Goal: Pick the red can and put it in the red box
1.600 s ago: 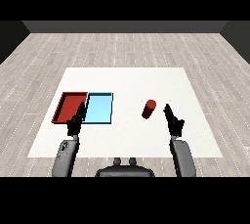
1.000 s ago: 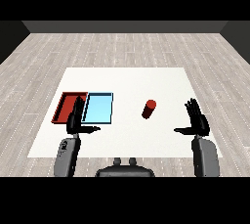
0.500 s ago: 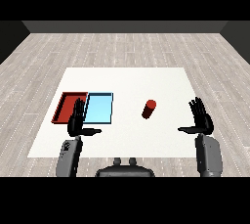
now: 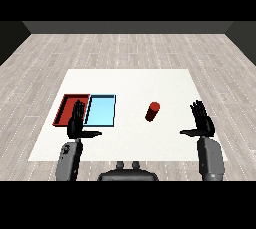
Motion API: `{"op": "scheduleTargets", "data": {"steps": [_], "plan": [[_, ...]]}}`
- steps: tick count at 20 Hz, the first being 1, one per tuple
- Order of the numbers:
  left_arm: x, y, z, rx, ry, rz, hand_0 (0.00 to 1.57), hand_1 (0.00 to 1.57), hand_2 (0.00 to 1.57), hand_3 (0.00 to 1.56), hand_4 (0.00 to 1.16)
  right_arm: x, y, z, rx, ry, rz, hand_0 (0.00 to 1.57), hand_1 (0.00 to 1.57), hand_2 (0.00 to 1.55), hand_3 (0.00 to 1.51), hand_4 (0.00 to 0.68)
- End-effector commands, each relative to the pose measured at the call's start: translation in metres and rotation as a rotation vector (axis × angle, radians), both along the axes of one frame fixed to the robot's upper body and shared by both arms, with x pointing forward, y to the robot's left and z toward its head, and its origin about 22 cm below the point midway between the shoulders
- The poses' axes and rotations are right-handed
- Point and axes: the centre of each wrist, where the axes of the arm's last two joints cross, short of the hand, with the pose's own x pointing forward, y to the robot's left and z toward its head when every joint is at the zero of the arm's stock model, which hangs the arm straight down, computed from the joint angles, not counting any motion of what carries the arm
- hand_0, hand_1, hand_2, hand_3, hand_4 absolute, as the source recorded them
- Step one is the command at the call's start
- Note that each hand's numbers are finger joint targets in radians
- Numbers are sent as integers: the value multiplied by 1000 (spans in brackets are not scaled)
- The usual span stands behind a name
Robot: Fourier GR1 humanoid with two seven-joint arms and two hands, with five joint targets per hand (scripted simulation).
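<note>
A red can (image 4: pixel 153 111) stands upright on the white table (image 4: pixel 130 88), right of the two trays. The red tray (image 4: pixel 66 108) lies at the left with the light blue tray (image 4: pixel 101 110) beside it. My right hand (image 4: pixel 202 121) is raised to the right of the can, well apart from it, open with straight fingers and the thumb pointing left. My left hand (image 4: pixel 77 122) hovers over the near edge between the trays, open, holding nothing.
The white table sits on a grey wood-plank floor (image 4: pixel 125 48). Its near edge runs just below both hands. Bare table surface lies between the light blue tray and the can and behind them.
My right hand has swung away from the can to the right and opened up, then settled slightly nearer. The left hand and the can have stayed in place.
</note>
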Motion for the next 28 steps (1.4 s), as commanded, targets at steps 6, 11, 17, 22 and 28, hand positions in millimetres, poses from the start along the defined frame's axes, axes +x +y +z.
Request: {"op": "scheduleTargets", "data": {"steps": [6,11,17,22,28], "plan": [[-16,8,-7,-22,-21,19,0,0,0,0,0,43,28,-8,5,51,14,0,0,0,0,0],[-2,4,-1,-13,-2,14,0,0,0,0,0,56,27,-3,11,63,35,0,0,0,0,0],[-5,7,2,-13,-30,33,0,0,0,0,0,50,60,-12,101,113,57,0,0,0,0,0],[-15,-3,3,-9,0,31,0,0,0,0,0,78,64,-18,151,151,67,0,0,0,0,0],[5,21,21,-12,-14,19,0,0,0,0,0,57,84,-52,153,156,49,0,0,0,0,0]]}}
